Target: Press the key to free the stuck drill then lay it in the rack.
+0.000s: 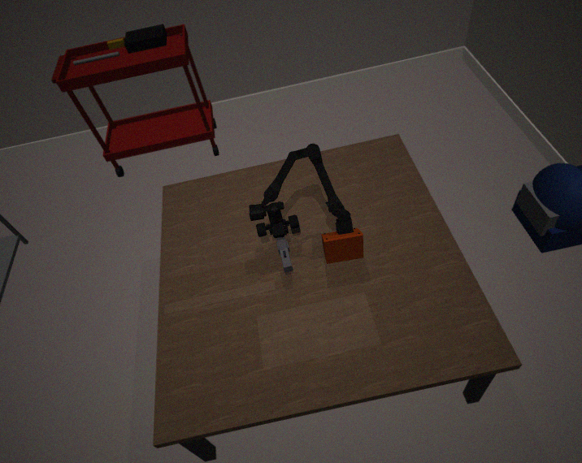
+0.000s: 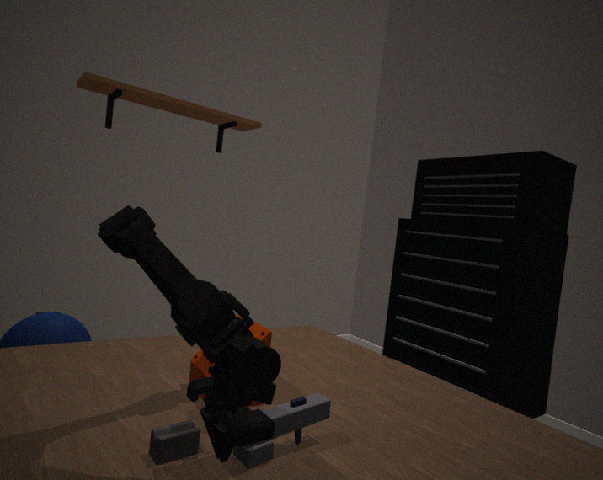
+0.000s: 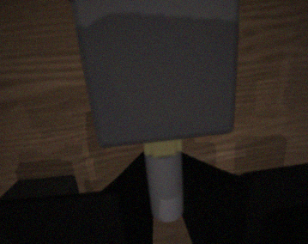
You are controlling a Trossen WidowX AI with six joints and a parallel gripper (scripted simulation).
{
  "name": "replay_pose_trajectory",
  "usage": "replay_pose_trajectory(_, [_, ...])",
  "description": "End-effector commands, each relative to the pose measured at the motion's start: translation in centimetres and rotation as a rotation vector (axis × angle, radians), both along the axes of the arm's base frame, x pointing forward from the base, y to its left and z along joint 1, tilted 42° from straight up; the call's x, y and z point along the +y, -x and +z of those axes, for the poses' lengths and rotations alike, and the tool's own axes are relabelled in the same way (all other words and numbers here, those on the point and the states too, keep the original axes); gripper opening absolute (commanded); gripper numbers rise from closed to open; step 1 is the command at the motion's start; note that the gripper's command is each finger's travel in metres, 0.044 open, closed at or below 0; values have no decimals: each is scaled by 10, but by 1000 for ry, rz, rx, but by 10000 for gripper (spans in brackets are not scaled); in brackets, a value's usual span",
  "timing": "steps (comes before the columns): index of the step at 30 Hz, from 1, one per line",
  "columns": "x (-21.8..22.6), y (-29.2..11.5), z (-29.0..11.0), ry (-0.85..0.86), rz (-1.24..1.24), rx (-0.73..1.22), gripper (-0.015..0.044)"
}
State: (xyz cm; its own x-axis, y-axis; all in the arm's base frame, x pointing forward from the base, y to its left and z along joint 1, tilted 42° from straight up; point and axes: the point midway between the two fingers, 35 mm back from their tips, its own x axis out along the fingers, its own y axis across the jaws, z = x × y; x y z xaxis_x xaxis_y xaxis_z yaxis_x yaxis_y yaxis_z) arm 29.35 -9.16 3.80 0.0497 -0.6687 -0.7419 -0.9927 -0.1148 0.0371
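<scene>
The grey sleeve (image 1: 285, 260) (image 2: 312, 410) (image 3: 159, 82) lies level above the table. The key (image 2: 297, 402) is a small dark piece on its top, and a dark end sticks out beneath. The drill (image 3: 167, 210), a thin grey cylinder with a yellow band, sticks out of the sleeve's near end. My gripper (image 3: 158, 157) (image 2: 234, 439) is shut on the drill just outside the sleeve. Its fingers hide the drill in the exterior view. The rack seems to be two low grey blocks: one notched block (image 2: 173, 444) left of the fingers, another (image 2: 259, 454) under the sleeve's near end.
An orange box (image 1: 343, 247) stands at the arm's base, right of the sleeve in the top view. The wooden table (image 1: 406, 323) carries all this. A red cart (image 1: 158, 131), a blue object (image 1: 563, 196) and a black cabinet (image 2: 446, 289) stand away from it.
</scene>
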Motion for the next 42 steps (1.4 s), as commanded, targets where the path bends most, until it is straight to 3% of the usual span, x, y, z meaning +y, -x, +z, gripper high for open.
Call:
replay_pose_trajectory(1, [-4,-1,4,3,3,0,0])
replay_pose_trajectory(24, [-30,-6,27,5,3,0,0])
replay_pose_trajectory(40, [-25,-4,19,5,3,0,420])
replay_pose_trajectory(42, [-25,-4,18,5,3,0,440])
